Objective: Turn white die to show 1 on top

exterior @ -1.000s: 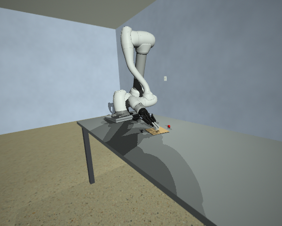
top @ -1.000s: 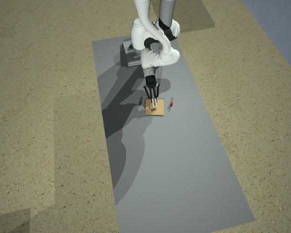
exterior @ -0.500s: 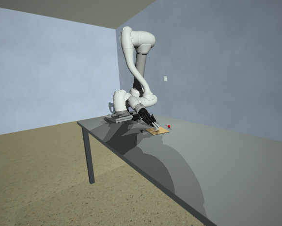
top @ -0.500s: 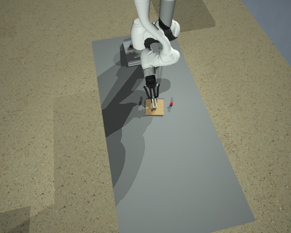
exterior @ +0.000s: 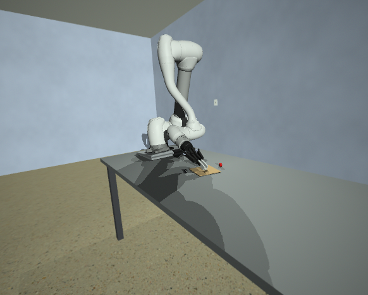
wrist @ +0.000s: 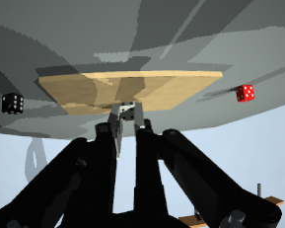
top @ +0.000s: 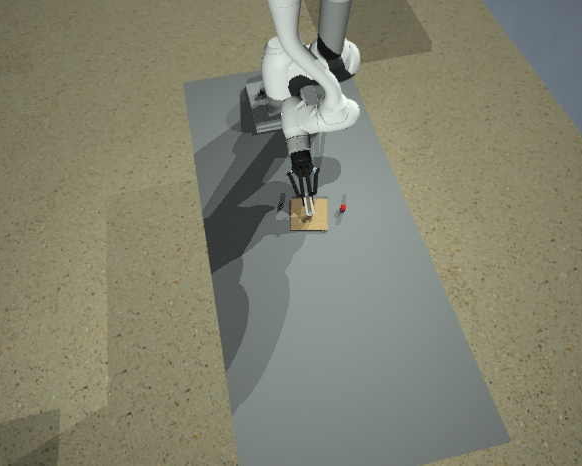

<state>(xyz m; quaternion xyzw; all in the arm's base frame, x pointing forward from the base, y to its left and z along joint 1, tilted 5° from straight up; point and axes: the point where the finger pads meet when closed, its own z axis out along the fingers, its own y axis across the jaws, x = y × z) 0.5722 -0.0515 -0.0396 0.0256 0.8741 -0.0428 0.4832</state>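
Note:
The tan square mat (top: 319, 221) (exterior: 214, 171) (wrist: 180, 89) lies flat on the grey table (top: 361, 325). My gripper (top: 308, 211) (exterior: 205, 168) (wrist: 128, 115) reaches down at a slant over the mat's left half, with its fingertips at the mat's surface. The fingers stand narrow and are shut on the small white die (wrist: 126, 110), which shows as a pale block between the tips in the wrist view. Its top face cannot be read. The black die (top: 280, 205) (exterior: 184, 171) (wrist: 13, 102) lies on the table left of the mat. The red die (top: 342, 207) (exterior: 220, 164) (wrist: 246, 93) lies right of the mat.
The arm's base (top: 261, 107) is bolted to the table behind the mat. The table's long left edge (exterior: 177, 218) runs well to the left of the black die. Sandy floor surrounds the table.

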